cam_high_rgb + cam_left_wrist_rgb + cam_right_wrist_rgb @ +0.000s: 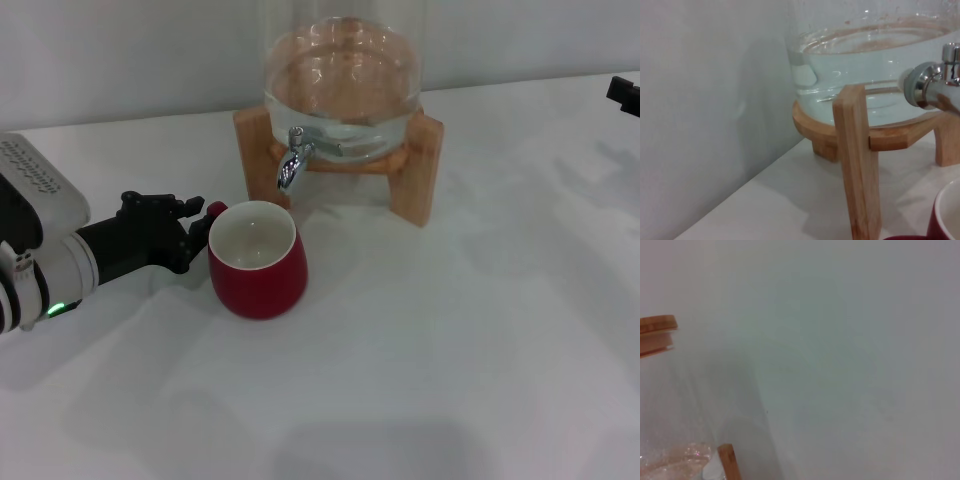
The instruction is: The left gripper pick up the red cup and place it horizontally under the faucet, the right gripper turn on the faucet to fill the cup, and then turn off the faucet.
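The red cup (pixel 258 265) stands upright on the white table, mouth up and white inside, just in front of and a little left of the faucet (pixel 292 163). My left gripper (pixel 196 232) is at the cup's left side, slightly open beside its small handle (pixel 216 209). In the left wrist view the chrome faucet (pixel 932 90) is close, with the cup's rim (pixel 945 215) below it. Only a black tip of my right gripper (pixel 624 95) shows, far to the right of the dispenser.
The glass water dispenser (pixel 340 85) holds water and rests on a wooden stand (pixel 415 175) at the back of the table (pixel 450 350). A stand leg (pixel 855 165) is close to my left wrist. The right wrist view shows the dispenser's wooden lid (pixel 657 325).
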`<action>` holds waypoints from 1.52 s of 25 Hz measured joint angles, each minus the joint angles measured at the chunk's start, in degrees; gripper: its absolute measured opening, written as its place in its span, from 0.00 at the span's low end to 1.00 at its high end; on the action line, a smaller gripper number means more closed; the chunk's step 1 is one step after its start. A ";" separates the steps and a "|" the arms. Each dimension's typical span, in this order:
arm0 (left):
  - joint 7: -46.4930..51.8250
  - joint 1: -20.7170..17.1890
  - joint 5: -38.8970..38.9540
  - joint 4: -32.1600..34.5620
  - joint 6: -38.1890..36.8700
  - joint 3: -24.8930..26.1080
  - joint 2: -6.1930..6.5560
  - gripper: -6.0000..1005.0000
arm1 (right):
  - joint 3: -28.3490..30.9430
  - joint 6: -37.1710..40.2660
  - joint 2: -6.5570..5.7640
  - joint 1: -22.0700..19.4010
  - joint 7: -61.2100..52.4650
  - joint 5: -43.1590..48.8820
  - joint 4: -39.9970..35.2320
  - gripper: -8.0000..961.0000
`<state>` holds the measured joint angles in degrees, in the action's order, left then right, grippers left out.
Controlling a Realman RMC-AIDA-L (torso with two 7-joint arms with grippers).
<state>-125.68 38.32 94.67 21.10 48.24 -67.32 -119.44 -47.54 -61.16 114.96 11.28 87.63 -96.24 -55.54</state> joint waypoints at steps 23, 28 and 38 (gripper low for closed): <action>5.39 -9.34 -0.06 11.33 1.63 -6.46 -0.17 0.24 | 0.70 0.15 0.00 0.02 -0.01 0.00 0.56 0.83; 7.39 -11.96 0.02 14.92 1.49 -8.81 -0.18 0.24 | 0.70 0.17 0.00 0.04 -0.01 0.00 0.66 0.83; 9.61 -15.10 0.08 18.90 1.40 -13.51 -0.18 0.23 | 0.70 0.18 0.00 0.08 -0.01 0.00 1.01 0.83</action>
<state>-116.08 23.22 94.75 40.00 49.64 -80.84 -119.62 -46.84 -60.99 114.96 11.35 87.62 -96.24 -54.53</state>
